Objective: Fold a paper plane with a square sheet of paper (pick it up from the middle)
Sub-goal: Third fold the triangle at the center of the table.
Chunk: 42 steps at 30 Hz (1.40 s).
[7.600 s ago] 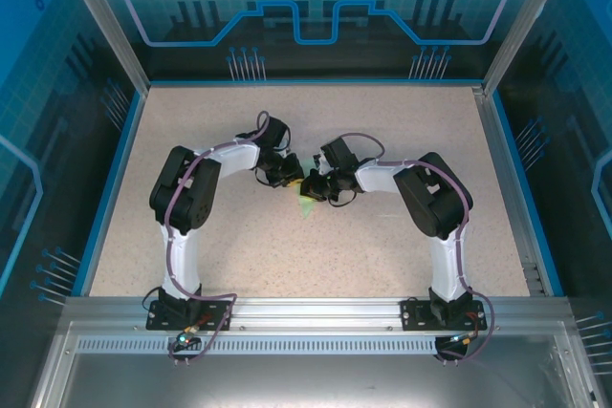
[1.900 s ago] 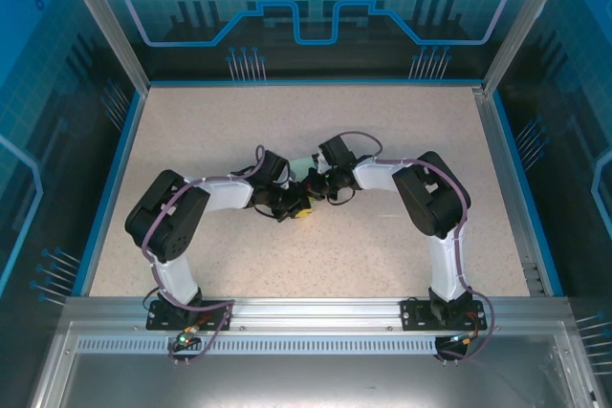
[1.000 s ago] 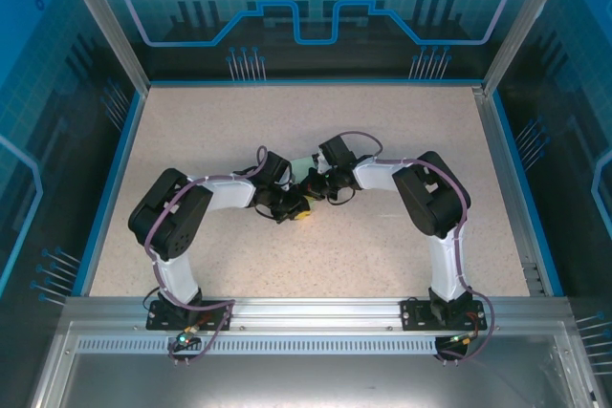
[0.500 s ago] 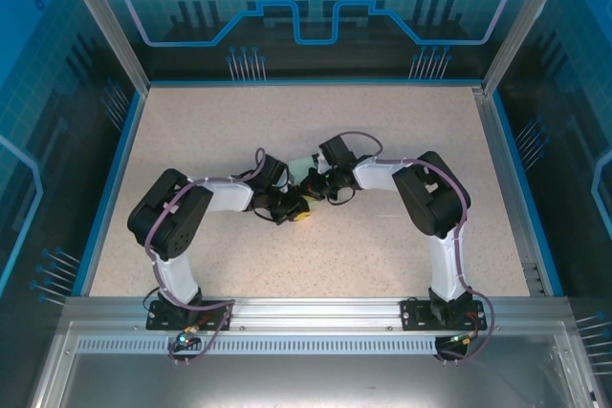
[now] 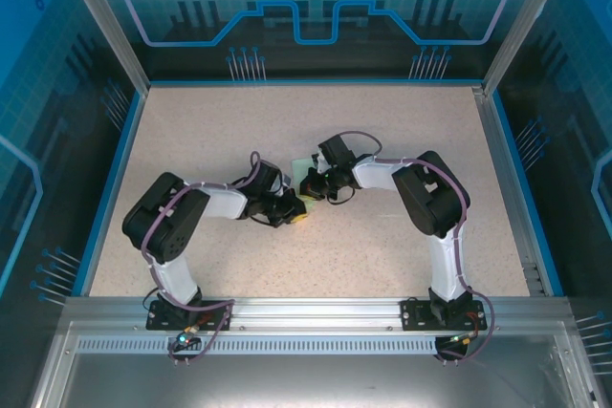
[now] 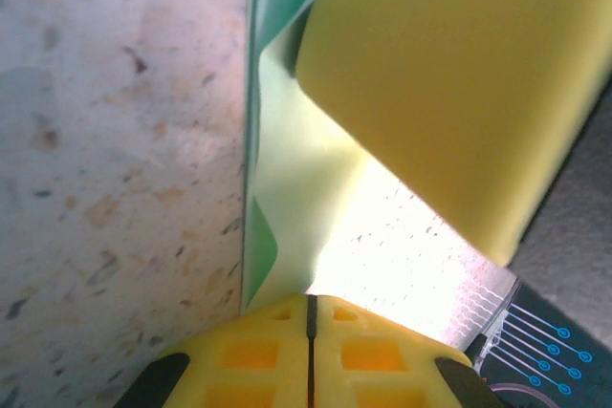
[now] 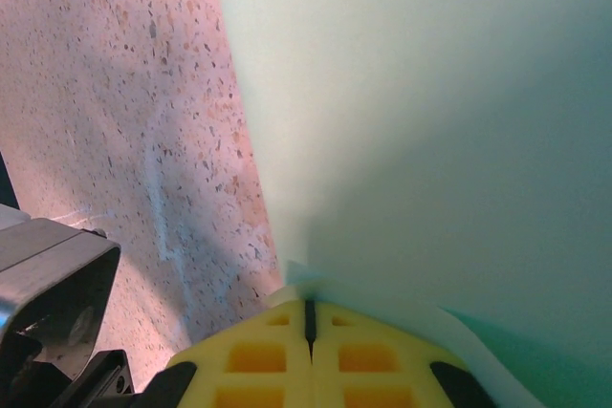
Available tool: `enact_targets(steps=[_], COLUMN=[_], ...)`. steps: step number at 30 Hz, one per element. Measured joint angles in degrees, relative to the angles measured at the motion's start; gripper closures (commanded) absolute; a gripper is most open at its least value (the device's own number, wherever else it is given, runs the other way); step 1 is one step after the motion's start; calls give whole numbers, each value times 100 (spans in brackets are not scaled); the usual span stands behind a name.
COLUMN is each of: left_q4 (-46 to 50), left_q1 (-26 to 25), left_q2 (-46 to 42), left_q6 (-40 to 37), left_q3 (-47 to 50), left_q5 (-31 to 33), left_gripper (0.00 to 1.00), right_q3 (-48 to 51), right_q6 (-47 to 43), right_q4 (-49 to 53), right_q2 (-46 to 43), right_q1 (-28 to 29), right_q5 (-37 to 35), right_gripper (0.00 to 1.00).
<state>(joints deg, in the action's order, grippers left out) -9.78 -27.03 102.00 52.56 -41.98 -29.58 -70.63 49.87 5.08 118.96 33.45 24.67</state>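
A: Top view first. Where are the arms?

B: Both meet near the middle of the speckled beige desk (image 5: pixel 382 121). The left gripper (image 5: pixel 298 216) sits at about 7 o'clock of the right gripper (image 5: pixel 309 182), just beside it. A corner of the thin pale mint-green sheet of paper (image 5: pixel 303 164) shows at 12 o'clock of the two, low over the desk.

A: Left wrist view?

B: The left gripper's yellow jaws are closed, pads meeting along a thin seam at 6 o'clock. The sheet of paper (image 6: pixel 287 188), with folds in it, runs from 12 o'clock down to the tips. I cannot tell whether it is pinched between them. A broad yellow slab (image 6: pixel 459 93) lies over the sheet at 1 o'clock. I cannot tell what it belongs to. Bare desk takes up the 9 o'clock side.

A: Right wrist view?

B: The right gripper's jaws are shut on the sheet of paper (image 7: pixel 430 140). Its edge runs straight into the seam at 6 o'clock, and it spreads up across 12 to 4 o'clock. The desk shows from 8 to 11 o'clock.
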Motion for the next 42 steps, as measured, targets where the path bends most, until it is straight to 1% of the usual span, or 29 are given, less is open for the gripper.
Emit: enact_targets(steps=[4,11,16,26,42], left_q4=[59,831,970,850,826], left_q1=[2,2,2,-4,-2], left_q2=[-103,-592,-887,-389,-87], left_q6=[-4,-20,-17,2,2], left_q3=[72,98,33,-262,-439], left_q5=[17,24,155,199,389], left_gripper=[92,92,92,93,93], right_q3=[0,0,0,0,-31], right_q6=[0,0,0,0,0], right_q4=[2,2,2,2,4], right_q2=[0,0,0,2,28], right_q1=[0,0,-2,0,-11], right_q5=[2,4,4,4,39], right_gripper=[100,100,100,100,100])
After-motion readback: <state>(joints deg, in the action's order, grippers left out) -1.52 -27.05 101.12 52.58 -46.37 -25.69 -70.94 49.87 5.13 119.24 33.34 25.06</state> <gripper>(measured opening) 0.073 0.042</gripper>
